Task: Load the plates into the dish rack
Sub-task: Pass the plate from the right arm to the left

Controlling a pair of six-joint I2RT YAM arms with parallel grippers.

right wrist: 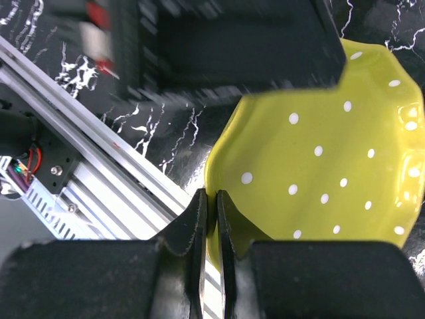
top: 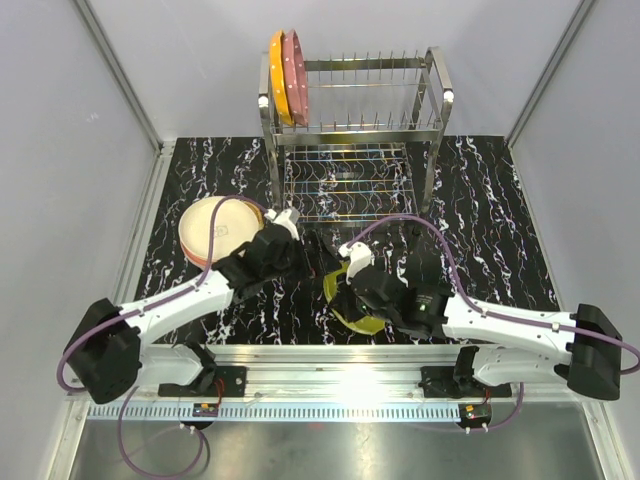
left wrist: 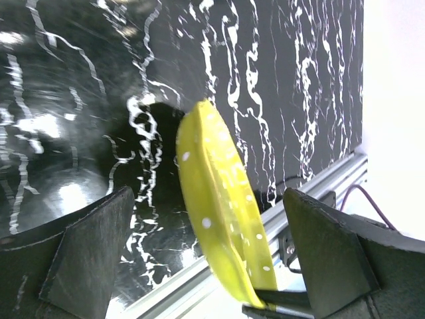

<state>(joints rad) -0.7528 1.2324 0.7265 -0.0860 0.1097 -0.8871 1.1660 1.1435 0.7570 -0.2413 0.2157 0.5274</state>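
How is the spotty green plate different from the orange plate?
The green plate has white dots; the orange plate shows none. The right tool pinches the green plate's rim; the orange plate stands on edge in the dish rack. Both are shallow plates.

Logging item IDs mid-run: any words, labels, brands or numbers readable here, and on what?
No text is readable in any view.
The lime-green plate: only white dots, no print.
The dish rack, its orange and pink plates and the cream plate stack: no legible marking.
The small circuit boards at the top view's bottom edge: too small to read.
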